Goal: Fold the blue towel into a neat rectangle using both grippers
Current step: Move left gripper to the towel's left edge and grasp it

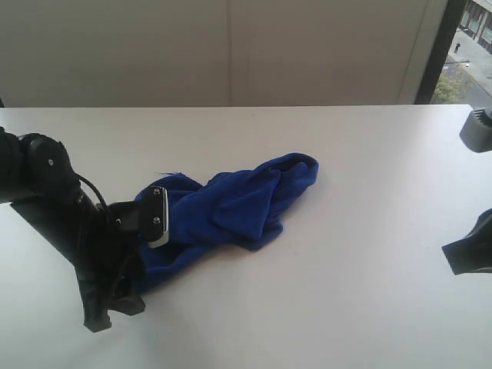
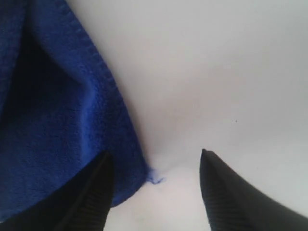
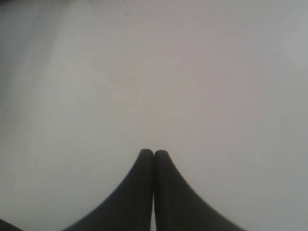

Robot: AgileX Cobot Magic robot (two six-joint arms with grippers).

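the deep royal-blue fuzzy microfibre towel (image 1: 231,207) lies crumpled in a long heap on the white tabletop (image 1: 369,154). one hemmed corner sits just inside the black left gripper (image 2: 154,156), whose jaws stand spread, holding nothing. the black right gripper (image 3: 153,153), pressed together, hangs over bare table well away. to do this well, centre that corner between the jaws and pinch only the hem.

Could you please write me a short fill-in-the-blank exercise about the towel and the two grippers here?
1. The crumpled towel on the white table is ____ in colour.
2. The left gripper has its jaws ____ at the towel's edge.
3. The right gripper has its jaws ____ above bare table.
Missing words: blue; open; shut.
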